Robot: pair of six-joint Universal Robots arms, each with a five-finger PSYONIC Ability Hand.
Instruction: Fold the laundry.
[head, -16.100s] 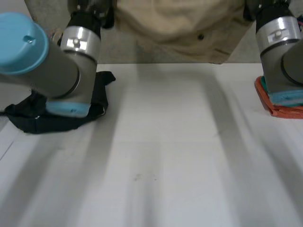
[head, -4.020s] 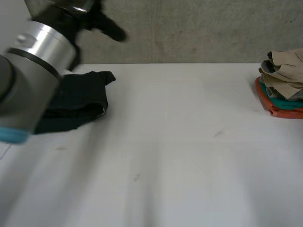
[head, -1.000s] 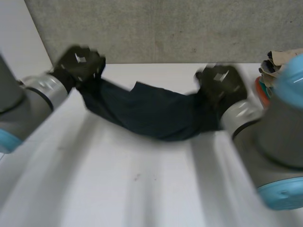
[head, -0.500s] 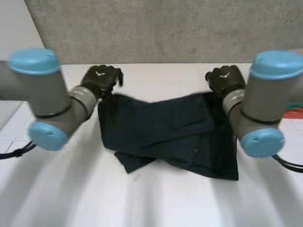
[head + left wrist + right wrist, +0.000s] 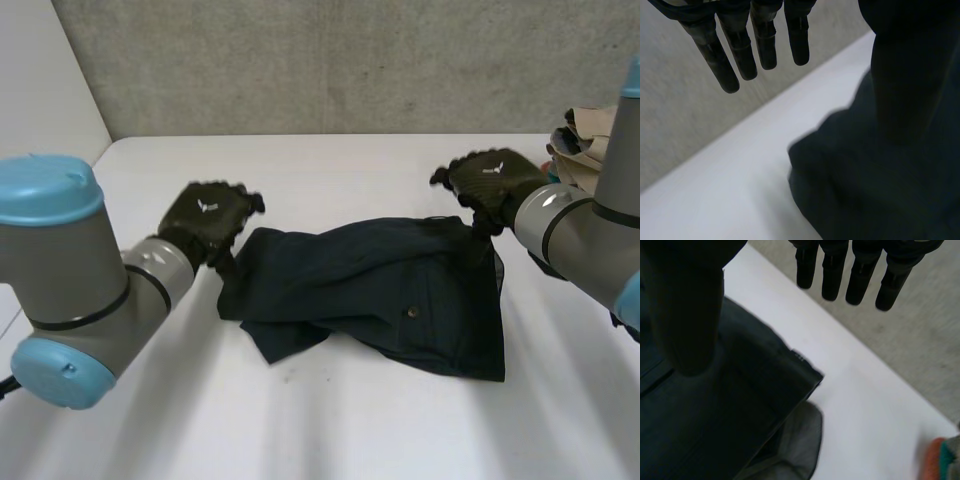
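Observation:
A dark navy garment [image 5: 385, 290] lies rumpled on the white table [image 5: 330, 420], its waistband end with a button toward my right side. My left hand [image 5: 208, 218] hovers at the garment's left corner. In the left wrist view its fingers [image 5: 742, 50] are straight and spread from the thumb, with the cloth [image 5: 875, 190] lying free below the palm. My right hand [image 5: 488, 180] is just above the garment's far right corner. Its fingers [image 5: 860, 275] are straight too, and the waistband corner [image 5: 800, 365] lies flat on the table beneath them. Neither hand grips cloth.
A stack of folded laundry [image 5: 590, 150] with a beige piece on top stands at the table's far right edge, its orange and teal layers [image 5: 942, 460] showing beyond the garment. A concrete wall [image 5: 350, 60] rises behind the table.
A second ago the garment already lay on the table, with both hands at its upper corners. They opened and let go. The hands now sit slightly off its upper corners.

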